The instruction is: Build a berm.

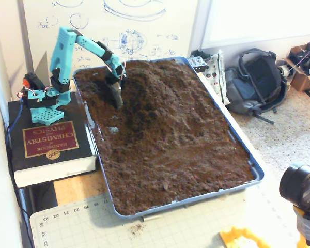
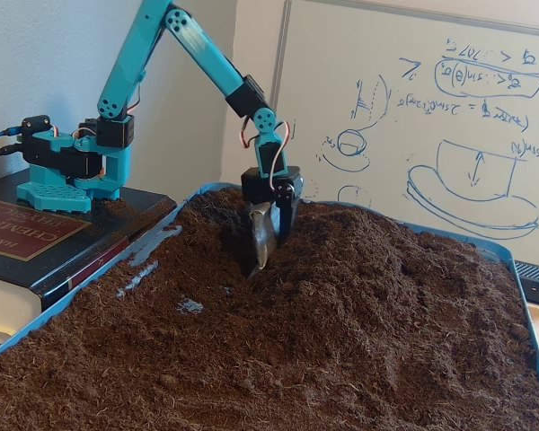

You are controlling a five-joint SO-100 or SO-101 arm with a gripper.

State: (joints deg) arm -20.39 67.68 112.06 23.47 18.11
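The claw (image 2: 261,260), tip buried beside the berm (image 1: 155,95), hides whether it is parted.

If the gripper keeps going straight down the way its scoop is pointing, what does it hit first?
Soil. The gripper points almost straight down, its tip already at the loose soil beside the berm. Below that probably lies the blue tray floor; the depth is unclear.

The gripper's (image 2: 260,256) lower tip is buried in the berm (image 2: 359,260), so whether its jaws are apart cannot be told. The tray (image 2: 532,332) runs off the frame's bottom and right edges; the book (image 2: 27,235) is cropped at left.
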